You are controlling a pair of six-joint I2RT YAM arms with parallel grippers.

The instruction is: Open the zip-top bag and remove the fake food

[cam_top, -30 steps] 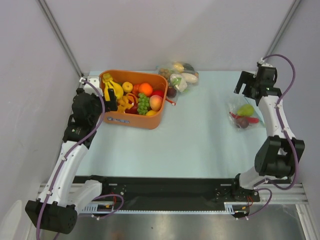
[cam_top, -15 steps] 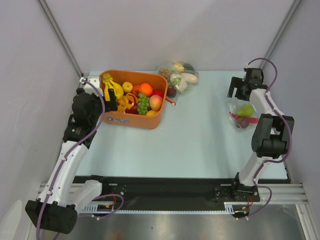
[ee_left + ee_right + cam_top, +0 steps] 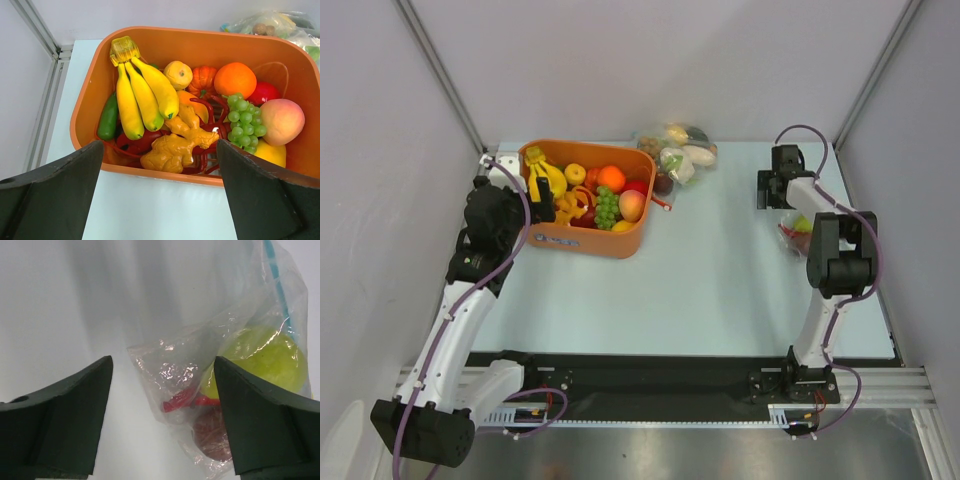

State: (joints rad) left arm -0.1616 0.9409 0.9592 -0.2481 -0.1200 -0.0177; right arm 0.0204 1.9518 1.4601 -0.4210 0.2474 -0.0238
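Note:
The zip-top bag lies flat on the pale table, with a bluish zip strip along its far right edge. Inside are the fake food pieces: a light green pear, a red chili and a dark maroon fruit. My right gripper is open and empty above the bag's left part, touching nothing. In the top view it sits just far-left of the bag, which the arm partly hides. My left gripper is open and empty at the orange tub's near-left rim.
The orange tub holds bananas, an orange, grapes and a peach; its rim lies just beyond my left fingers. A larger clear bag of vegetables lies behind the tub. The cell walls stand close on both sides.
My right gripper has swung left and its arm has folded, from far-right of the bag to its far-left side. The left arm and the bag have not moved.

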